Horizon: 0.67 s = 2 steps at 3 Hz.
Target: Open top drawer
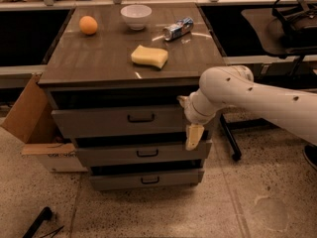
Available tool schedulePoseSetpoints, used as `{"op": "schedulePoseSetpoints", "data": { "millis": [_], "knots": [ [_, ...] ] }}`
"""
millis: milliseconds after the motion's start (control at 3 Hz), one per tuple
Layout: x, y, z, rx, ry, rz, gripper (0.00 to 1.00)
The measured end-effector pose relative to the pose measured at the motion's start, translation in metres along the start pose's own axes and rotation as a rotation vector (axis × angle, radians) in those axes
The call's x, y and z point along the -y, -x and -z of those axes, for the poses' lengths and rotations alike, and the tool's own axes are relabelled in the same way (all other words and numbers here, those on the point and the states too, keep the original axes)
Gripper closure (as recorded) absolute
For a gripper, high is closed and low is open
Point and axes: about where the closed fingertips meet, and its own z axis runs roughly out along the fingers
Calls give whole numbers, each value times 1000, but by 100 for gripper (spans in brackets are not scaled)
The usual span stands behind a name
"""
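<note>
End effector (pixel 193 134) hangs at right end of top drawer (pixel 114 121), away from its handle (pixel 141 118); we cannot tell its grip.

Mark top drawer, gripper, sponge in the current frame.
top drawer (pixel 99 122): camera view, left half of its grey front panel.
gripper (pixel 187 123): camera view, its body, at the top drawer's right end.
sponge (pixel 149 56): camera view, middle of its top face.

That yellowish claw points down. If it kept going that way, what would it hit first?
Probably the middle drawer, right below the gripper, which hangs by the right end of the top drawer; or the floor if it is farther out. Depth is unclear.
</note>
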Motion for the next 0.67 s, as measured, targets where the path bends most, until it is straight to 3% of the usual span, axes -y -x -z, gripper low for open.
{"op": "schedulePoseSetpoints", "data": {
  "millis": [333,667],
  "knots": [
    [8,-4,-11,-28,8,-5,2],
    [10,-5,-16,-42,12,-5,25]
  ]
}}
